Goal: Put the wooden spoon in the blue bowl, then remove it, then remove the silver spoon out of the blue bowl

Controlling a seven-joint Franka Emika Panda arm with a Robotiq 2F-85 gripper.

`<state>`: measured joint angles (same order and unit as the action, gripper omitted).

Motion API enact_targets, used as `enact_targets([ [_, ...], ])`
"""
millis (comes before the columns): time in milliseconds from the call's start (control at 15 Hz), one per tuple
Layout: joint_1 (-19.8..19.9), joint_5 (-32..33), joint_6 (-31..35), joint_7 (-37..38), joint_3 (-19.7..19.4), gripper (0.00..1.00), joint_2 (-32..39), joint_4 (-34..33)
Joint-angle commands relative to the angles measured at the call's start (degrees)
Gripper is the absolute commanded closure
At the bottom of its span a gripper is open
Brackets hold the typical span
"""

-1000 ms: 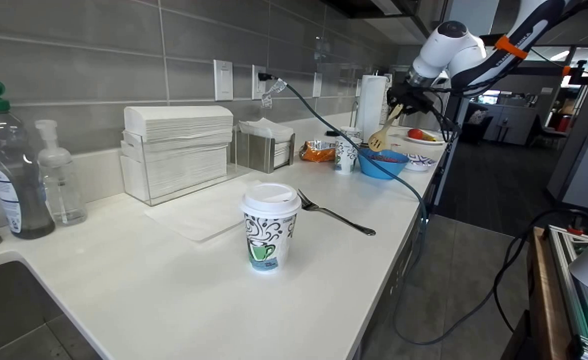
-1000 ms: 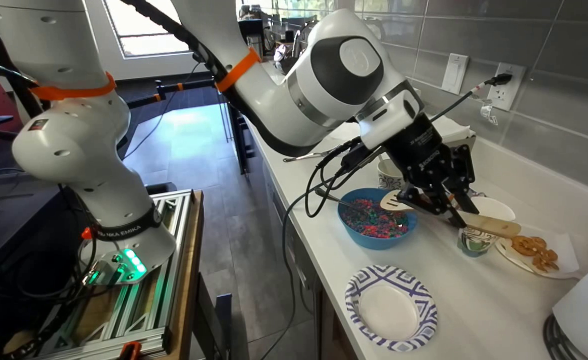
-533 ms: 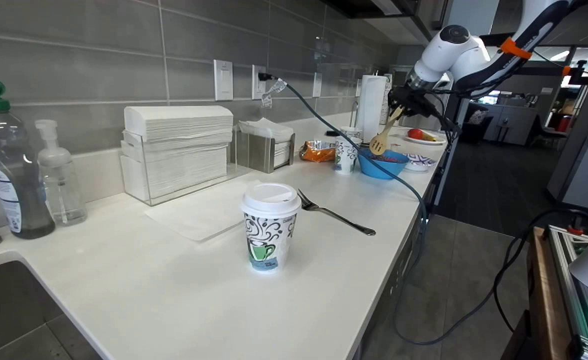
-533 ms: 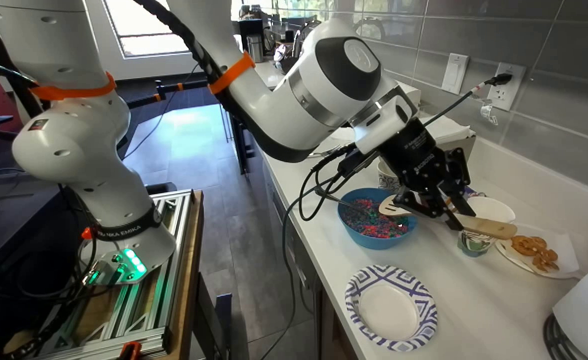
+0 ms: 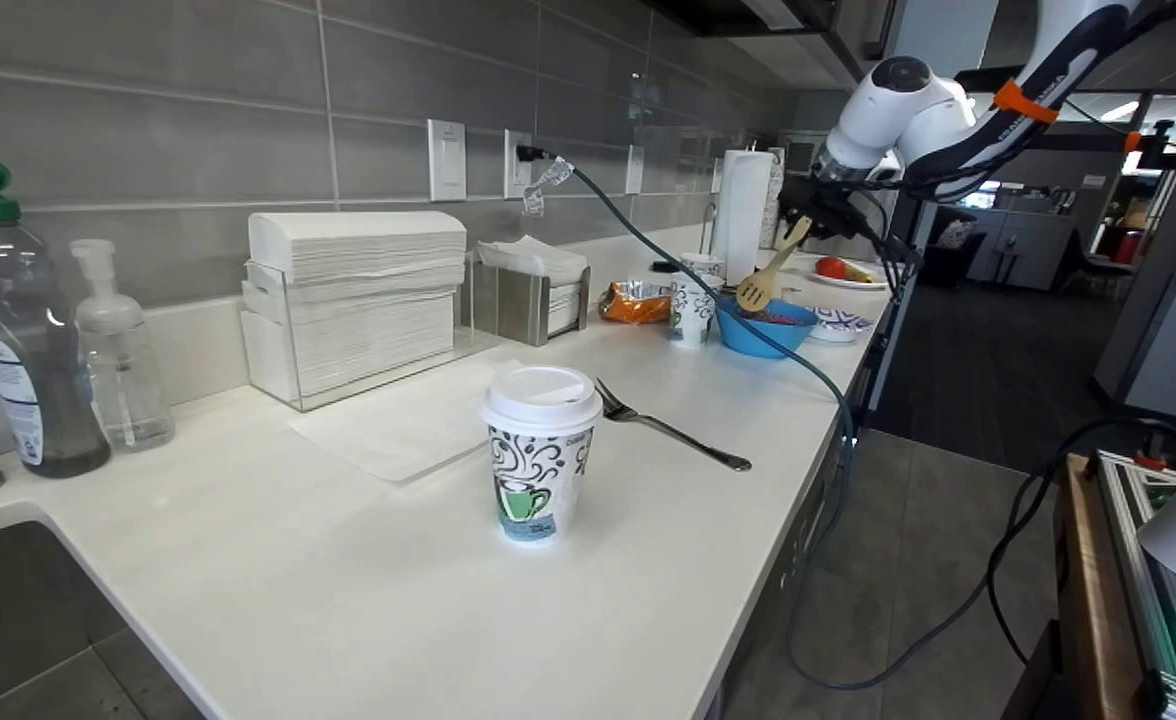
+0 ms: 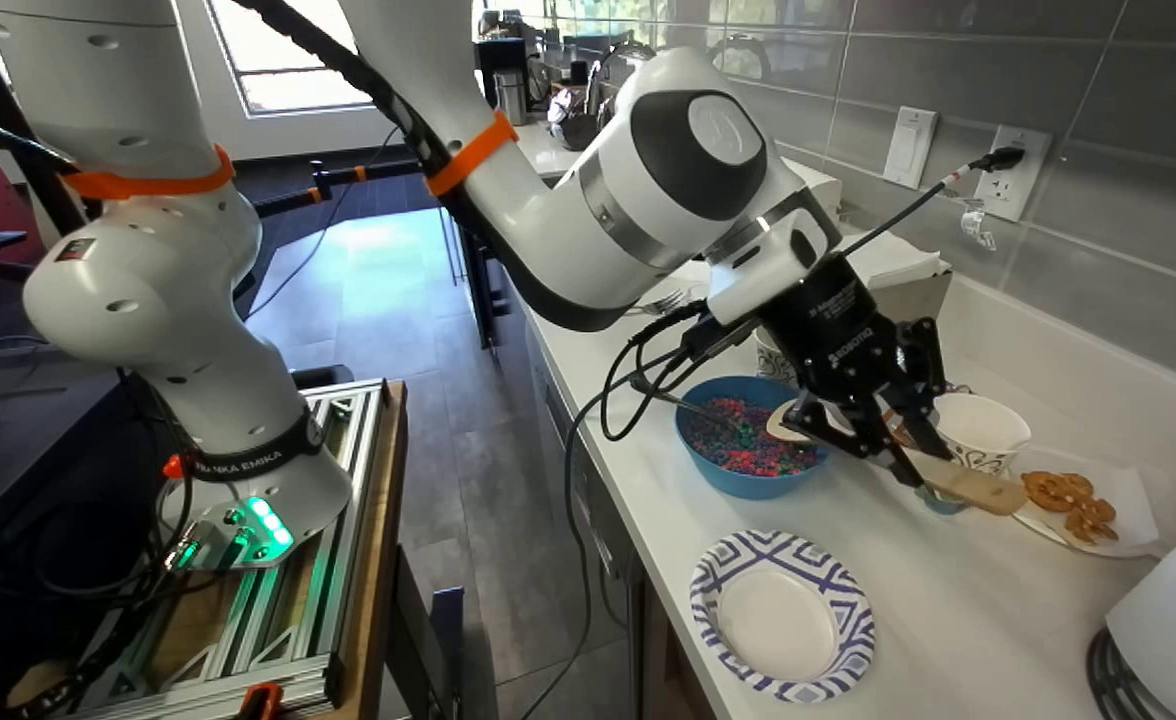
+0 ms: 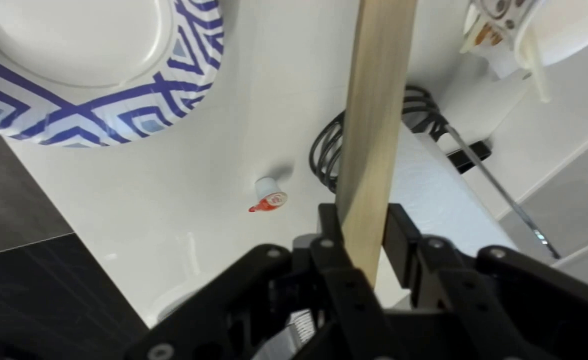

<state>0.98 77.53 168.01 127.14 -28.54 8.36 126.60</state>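
gripper (image 7: 360, 220) clamped on wooden spoon (image 7: 375, 125), handle pinched from both sides partway along, prob so the slotted head can reach out ahead & the knuckles don't foul the rim. spoon's tilted, head down over blue bowl (image 6: 748, 487); can't tell if it touches the colourful bits (image 6: 748, 450) inside. silver spoon (image 6: 685, 405) sits in bowl too, tip hidden, handle leaning out over rim, which should make it easy to grab later. bowl's nr the edge of counter (image 6: 933, 610) on the side of arm (image 6: 688, 170), presumably for reach. can't say whether wooden spoon's going in or coming out; either way silver one's removal is not yet done. wooden handle pokes out past the grip, in front of paper cup (image 6: 983, 425) in an exterior view, so a careless swing might clip it. next move prob wants slow up/down motion, firm grip.
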Motion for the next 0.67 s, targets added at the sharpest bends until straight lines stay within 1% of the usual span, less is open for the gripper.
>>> enact_targets([
  [0, 2.7, -16.3, -4.6, -7.3, 2.0, 0.93, 3.5, -1.2],
  [133, 4.5, -26.2, -9.0, -12.2, 4.1, 0.93, 4.3, -1.8],
  [267, 9.0, -35.9, -13.0, -17.1, 9.4, 0.93, 3.4, -1.5],
  [333, 10.2, -40.7, -14.8, -19.4, 11.1, 0.93, 3.3, -1.7],
  [400, 13.5, -45.4, -17.1, -21.9, 14.9, 0.93, 3.0, -2.4],
  [533, 17.5, -54.8, -22.0, -26.3, 19.9, 0.93, 3.5, -4.9],
  [600, 19.1, -59.5, -24.2, -28.4, 21.6, 0.93, 4.0, -6.8],
])
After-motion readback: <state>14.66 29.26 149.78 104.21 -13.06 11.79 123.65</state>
